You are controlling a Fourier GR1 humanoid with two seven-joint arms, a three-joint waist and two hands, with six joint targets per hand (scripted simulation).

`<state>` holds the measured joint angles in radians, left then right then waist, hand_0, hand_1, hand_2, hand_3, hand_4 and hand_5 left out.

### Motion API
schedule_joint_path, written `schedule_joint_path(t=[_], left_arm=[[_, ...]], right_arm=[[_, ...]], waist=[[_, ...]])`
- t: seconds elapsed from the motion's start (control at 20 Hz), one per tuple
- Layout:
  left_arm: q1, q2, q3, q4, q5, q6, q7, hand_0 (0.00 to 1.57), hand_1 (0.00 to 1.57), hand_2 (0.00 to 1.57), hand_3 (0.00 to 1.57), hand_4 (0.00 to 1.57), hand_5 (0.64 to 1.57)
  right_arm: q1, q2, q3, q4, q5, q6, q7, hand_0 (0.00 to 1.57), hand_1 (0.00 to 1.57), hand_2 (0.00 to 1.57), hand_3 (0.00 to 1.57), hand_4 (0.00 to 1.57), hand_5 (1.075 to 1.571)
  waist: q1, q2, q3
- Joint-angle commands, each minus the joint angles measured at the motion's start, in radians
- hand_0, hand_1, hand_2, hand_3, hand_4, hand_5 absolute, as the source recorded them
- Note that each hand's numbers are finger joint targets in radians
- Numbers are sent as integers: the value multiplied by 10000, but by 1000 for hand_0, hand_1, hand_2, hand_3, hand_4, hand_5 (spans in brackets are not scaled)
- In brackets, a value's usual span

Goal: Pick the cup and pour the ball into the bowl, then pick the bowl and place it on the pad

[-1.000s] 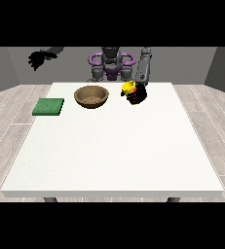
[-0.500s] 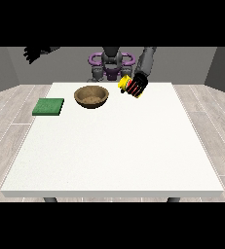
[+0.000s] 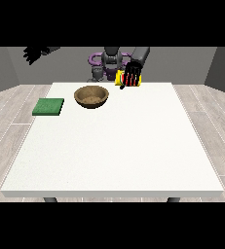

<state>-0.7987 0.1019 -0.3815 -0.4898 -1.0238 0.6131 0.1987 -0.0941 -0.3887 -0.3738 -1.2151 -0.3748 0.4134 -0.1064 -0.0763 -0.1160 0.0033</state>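
Note:
A yellow cup [image 3: 120, 79] hangs above the table's far edge, tipped on its side, with the hand at the view's right [image 3: 132, 77] curled round it. Left of it and lower, a brown wooden bowl [image 3: 91, 96] stands on the white table [image 3: 114, 146]. I cannot see the ball. A green square pad [image 3: 48, 106] lies flat near the table's left edge. The hand at the view's left [image 3: 33, 52] is raised high off to the left, well away from the table.
The robot's grey and purple torso [image 3: 106, 62] stands behind the table's far edge. Wooden floor surrounds the table on all sides.
The hand at the view's right has lifted the cup off the table and tipped it sideways, moving slightly left. The hand at the view's left has drifted a little further out.

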Motion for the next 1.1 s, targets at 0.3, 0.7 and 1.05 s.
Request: schedule_joint_path(t=[0.3, 0.7, 1.05], left_arm=[[-248, -1007, -2339, -1030, -2144, -1654, 4131, 804, 804, 1571, 1232, 904, 1570], [-1329, -1017, -3604, -2093, -2427, -5188, 4461, 0, 0, 1085, 1421, 823, 1571], [41, -590, -3128, -3513, -2344, -4141, 4507, 0, 0, 1187, 1430, 754, 1563]], right_arm=[[-625, -410, -144, 1123, -37, 583, -223, 0, 0, 0, 0, 657, 1562], [-805, 221, 369, 1303, 226, 565, -447, 0, 0, 0, 0, 676, 1561], [-277, -135, -9, 1244, 198, 517, -526, 0, 0, 0, 0, 691, 1563]], waist=[[-223, 95, -26], [-774, -91, -25], [-61, -375, -34]])
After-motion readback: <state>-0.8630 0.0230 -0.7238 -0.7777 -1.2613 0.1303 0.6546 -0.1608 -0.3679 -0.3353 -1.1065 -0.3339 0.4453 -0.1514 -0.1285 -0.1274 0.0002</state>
